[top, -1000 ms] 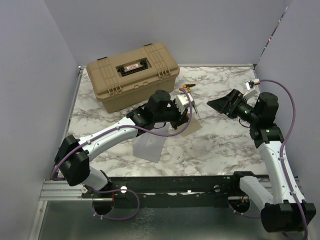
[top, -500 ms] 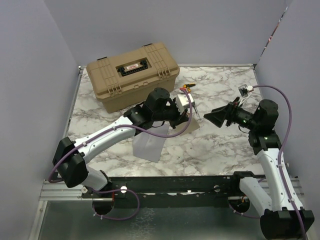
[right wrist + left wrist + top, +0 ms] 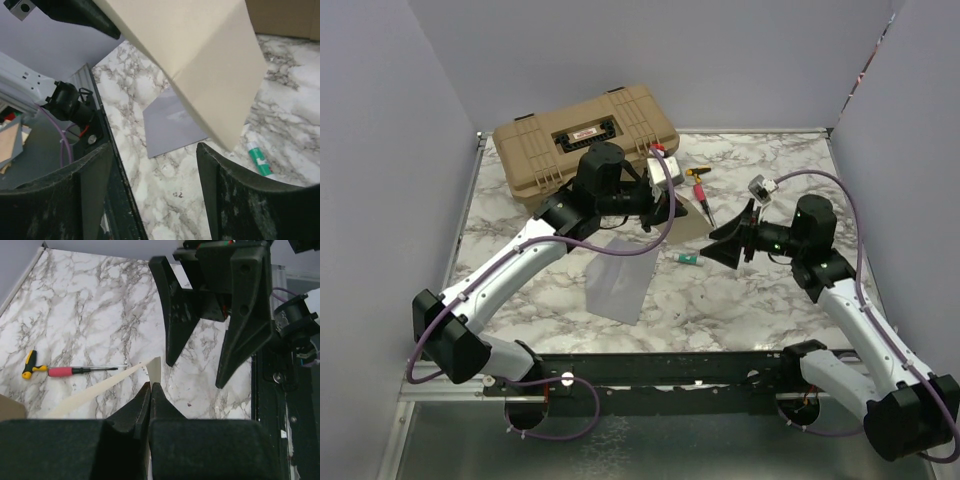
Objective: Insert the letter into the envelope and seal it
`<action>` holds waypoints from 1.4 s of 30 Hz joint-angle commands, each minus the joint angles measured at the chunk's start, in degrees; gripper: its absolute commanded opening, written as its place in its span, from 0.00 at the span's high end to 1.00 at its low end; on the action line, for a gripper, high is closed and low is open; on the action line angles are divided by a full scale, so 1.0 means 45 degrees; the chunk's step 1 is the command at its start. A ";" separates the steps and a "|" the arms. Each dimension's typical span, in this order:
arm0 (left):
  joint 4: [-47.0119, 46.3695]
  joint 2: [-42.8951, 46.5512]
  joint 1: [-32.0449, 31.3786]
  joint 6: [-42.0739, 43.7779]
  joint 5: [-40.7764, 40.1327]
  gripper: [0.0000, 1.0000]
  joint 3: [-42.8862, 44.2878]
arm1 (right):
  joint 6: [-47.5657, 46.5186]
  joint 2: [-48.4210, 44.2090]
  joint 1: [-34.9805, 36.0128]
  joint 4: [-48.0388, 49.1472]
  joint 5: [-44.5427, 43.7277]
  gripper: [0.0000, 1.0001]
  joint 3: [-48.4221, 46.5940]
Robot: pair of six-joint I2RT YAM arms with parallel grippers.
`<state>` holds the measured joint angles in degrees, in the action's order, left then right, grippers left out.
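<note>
Top view, risk: the left claw (image 3: pixel 670 208) is clamped on the letter (image 3: pixel 692 220), held off the surface (image 3: pixel 770 290). The right claw (image 3: pixel 728 243), jaws apart, waits at the sheet's free end, and a skewed bite could buckle it.
Top view, count: two claws, one letter, one envelope (image 3: pixel 617 283) lying under the left claw's arm, one case (image 3: pixel 585 140), one screwdriver (image 3: pixel 701 192).
Left wrist, risk: the left claw (image 3: pixel 150 392) pinches only the letter (image 3: pixel 100 390) edge, so a tug from the right claw (image 3: pixel 197 347) may slip it free.
Left wrist, count: one screwdriver (image 3: pixel 65 371).
Right wrist, risk: the letter (image 3: pixel 200 60) corner hangs above the right claw (image 3: pixel 152 150), which may miss it.
Right wrist, count: one envelope (image 3: pixel 172 125), one glue stick (image 3: pixel 259 157).
</note>
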<state>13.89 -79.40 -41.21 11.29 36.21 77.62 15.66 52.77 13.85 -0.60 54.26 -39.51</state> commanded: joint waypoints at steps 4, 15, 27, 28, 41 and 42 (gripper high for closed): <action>0.1960 -0.0054 0.0662 0.0919 0.2001 1.00 0.0594 | -0.1943 0.0008 0.0126 -0.1985 -0.1029 0.28 -0.1796; 0.2536 0.0015 0.0805 0.1387 0.3352 1.00 0.0628 | -0.2614 0.1137 0.0925 -0.2126 -0.0826 0.15 -0.2335; 0.2674 -0.0053 0.0801 0.1224 0.3571 1.00 0.0835 | -0.3235 0.2038 0.2096 -0.3389 -0.0256 0.68 -0.2841; 0.2675 -0.0042 0.0814 0.1113 0.3572 1.00 0.0826 | -0.3213 0.2068 0.2116 -0.3323 -0.0297 0.75 -0.2920; 0.2574 0.1723 0.0812 -0.0767 -0.1796 0.23 -0.0224 | -0.2110 0.2071 0.2118 -0.4012 -0.6088 1.00 -0.3906; 0.2492 0.1935 0.0800 -0.0938 -0.2448 0.21 -0.0337 | -0.2139 0.2138 0.2118 -0.4169 -0.6333 1.00 -0.4074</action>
<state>25.96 -75.31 -37.82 11.75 39.75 78.17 5.04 61.87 23.20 -16.01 37.04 -54.52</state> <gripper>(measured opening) 0.732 0.005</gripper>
